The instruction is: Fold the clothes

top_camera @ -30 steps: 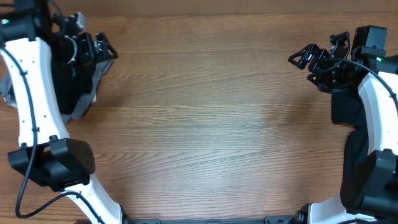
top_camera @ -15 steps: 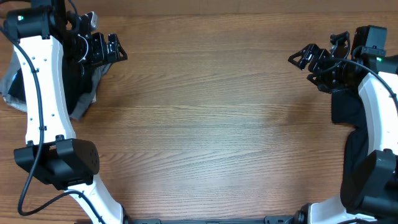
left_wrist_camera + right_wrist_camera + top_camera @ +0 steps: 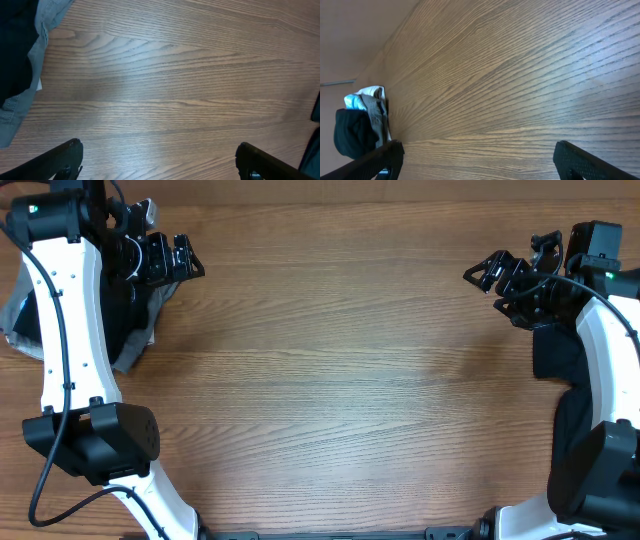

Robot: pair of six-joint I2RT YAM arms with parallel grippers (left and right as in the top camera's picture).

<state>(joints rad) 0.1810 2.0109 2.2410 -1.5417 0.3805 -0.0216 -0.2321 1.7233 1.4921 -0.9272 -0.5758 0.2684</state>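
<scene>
1. Wood-grain surface (image 3: pixel 330 380) fills every view, and only bare boards lie between each pair of fingers
2. On the robot's left side, the left fingers (image 3: pixel 57 161) stand wide apart and hold nothing; they point out over the bare wood
3. Heaped black clothes (image 3: pixel 125 310) lie just behind and to one side of the left fingers, partly under the left arm (image 3: pixel 60 330). In the left wrist view the heap sits well off past one finger, apart from it
4. Round the edge of that heap lies a grey garment (image 3: pixel 44 32), closer to the left fingers than the black fabric is, but not touching them
5. Across the surface, the right fingers (image 3: pixel 377 159) are spread wide too, with nothing between them
6. Behind the right fingers, beneath the right arm (image 3: pixel 610 345), lies more black cloth (image 3: pixel 555 358); what garment it is I cannot tell
7. Far ahead of the right fingers, the right wrist view shows the heap again as a dark bundle with pale fabric (image 3: pixel 367 94) on top
8. Both pairs of fingers are well apart from each other, tips turned toward the middle of the surface
</scene>
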